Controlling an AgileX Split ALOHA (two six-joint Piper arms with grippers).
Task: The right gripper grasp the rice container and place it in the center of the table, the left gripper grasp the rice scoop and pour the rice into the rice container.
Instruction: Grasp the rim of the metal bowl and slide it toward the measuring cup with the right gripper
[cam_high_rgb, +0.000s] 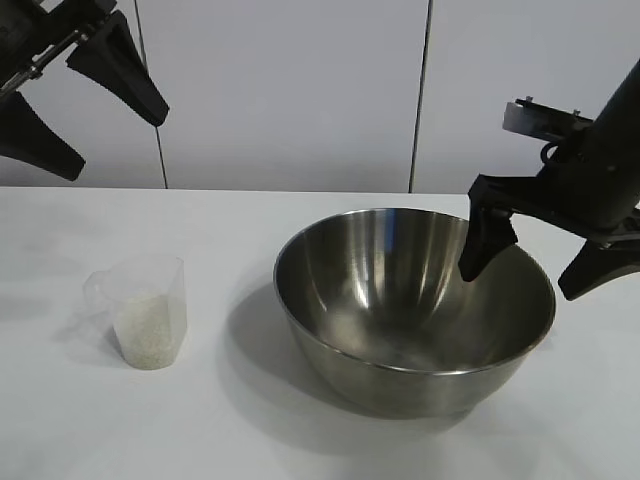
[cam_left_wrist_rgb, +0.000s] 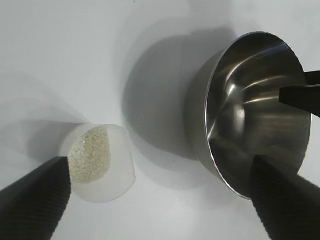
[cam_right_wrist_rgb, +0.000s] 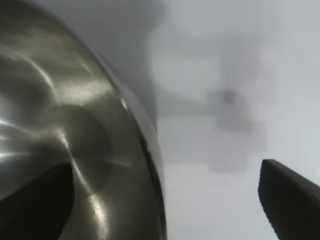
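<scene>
The rice container (cam_high_rgb: 400, 300), a wide shiny steel bowl, stands on the white table (cam_high_rgb: 60, 430) a little right of the middle. My right gripper (cam_high_rgb: 520, 285) is open and straddles the bowl's right rim, one finger inside, one outside; the right wrist view shows the bowl (cam_right_wrist_rgb: 65, 130) with the rim between the spread jaws (cam_right_wrist_rgb: 167, 170). The rice scoop (cam_high_rgb: 145, 310), a clear plastic cup holding white rice (cam_high_rgb: 150, 335), stands upright at the left. My left gripper (cam_high_rgb: 115, 145) is open, high above the scoop. In the left wrist view (cam_left_wrist_rgb: 160, 165) it looks down on the scoop (cam_left_wrist_rgb: 107, 185), the rice (cam_left_wrist_rgb: 90, 154) and the bowl (cam_left_wrist_rgb: 255, 110).
A white panelled wall (cam_high_rgb: 290, 90) runs behind the table. Bare tabletop lies between the scoop and the bowl (cam_high_rgb: 225, 300) and along the front edge. A right finger (cam_left_wrist_rgb: 302, 95) shows over the bowl in the left wrist view.
</scene>
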